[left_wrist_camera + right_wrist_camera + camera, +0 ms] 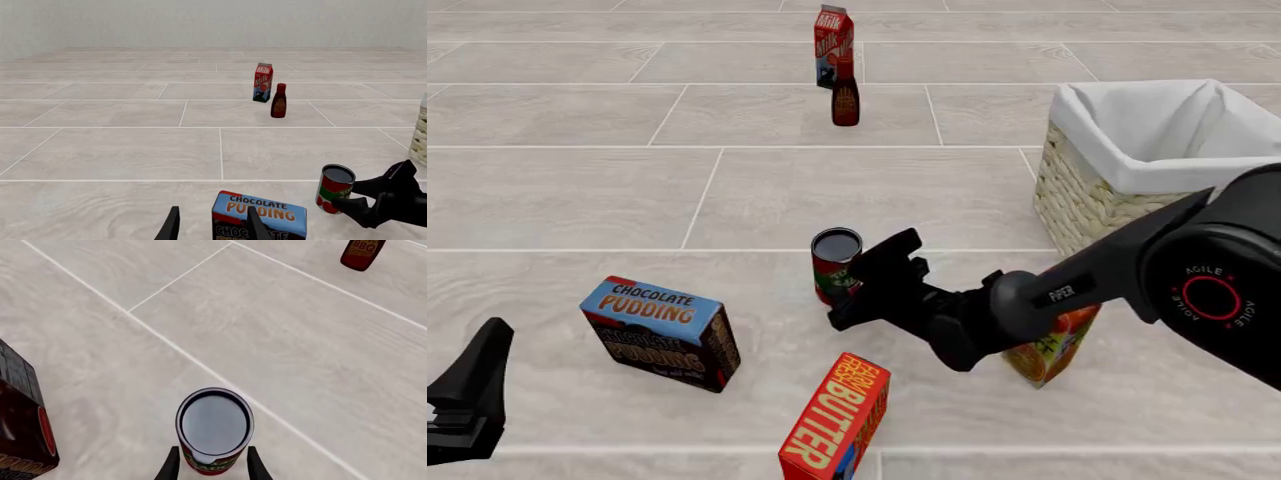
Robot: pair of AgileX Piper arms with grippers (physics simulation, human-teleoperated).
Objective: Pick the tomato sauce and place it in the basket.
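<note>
small red-labelled tomato sauce can w/ dark grey lid: rigid, smooth, prob light; grab mid-label. right gripper fingers straddle it, contact unclear. left gripper open, empty.

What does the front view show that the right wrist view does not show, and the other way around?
Only the front view shows the basket, the milk carton, the butter box, an orange carton behind the right arm, and the left pincer.

Only the right wrist view shows the can between the right pincer's fingers, with its lid seen from above.

Both show the tomato sauce, the right pincer, the BBQ bottle and the chocolate pudding box.
</note>
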